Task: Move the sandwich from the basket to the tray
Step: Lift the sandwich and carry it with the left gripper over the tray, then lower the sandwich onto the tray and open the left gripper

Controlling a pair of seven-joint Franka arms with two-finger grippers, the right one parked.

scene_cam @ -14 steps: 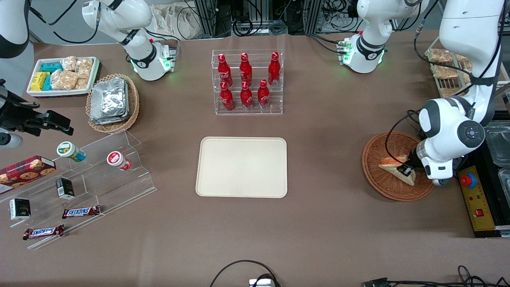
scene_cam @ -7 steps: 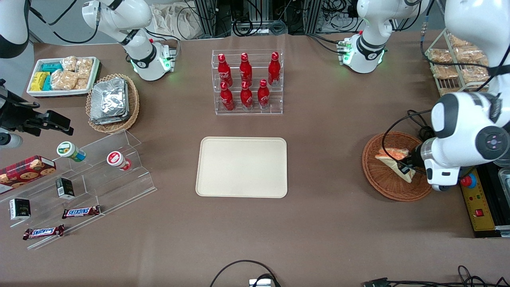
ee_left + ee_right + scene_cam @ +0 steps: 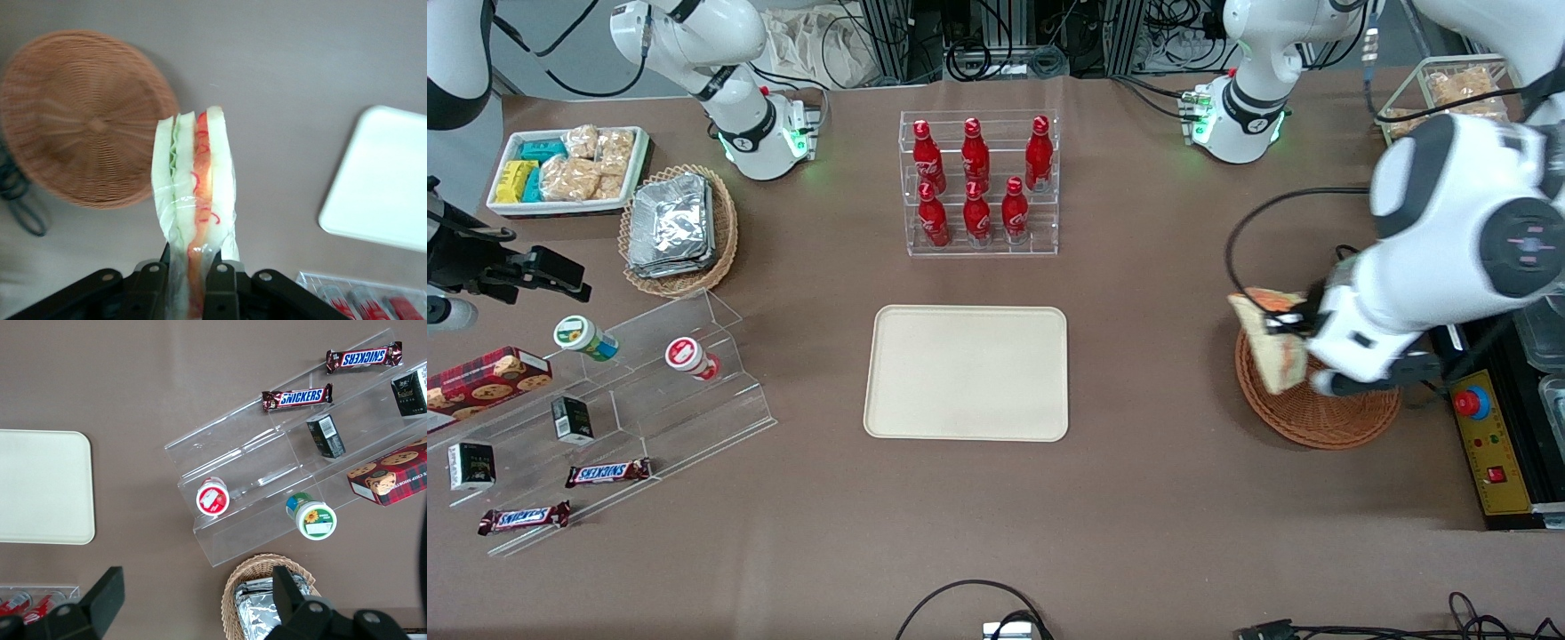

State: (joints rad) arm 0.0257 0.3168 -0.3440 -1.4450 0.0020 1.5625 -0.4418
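Observation:
My left gripper is shut on the clear-wrapped sandwich and holds it in the air above the rim of the reddish-brown wicker basket, on the side toward the tray. In the left wrist view the sandwich stands out from between the two black fingers, showing white bread with green and orange-red layers. The basket lies below it with nothing in it. The cream tray lies flat in the middle of the table with nothing on it; its corner shows in the left wrist view.
A clear rack of red bottles stands farther from the front camera than the tray. A clear stepped stand with snacks, a tan basket of foil packs and a white bin lie toward the parked arm's end. A control box sits beside the basket.
My gripper has lifted the sandwich out of the basket and carried it up and toward the tray. The sandwich was on edge in the basket and still is.

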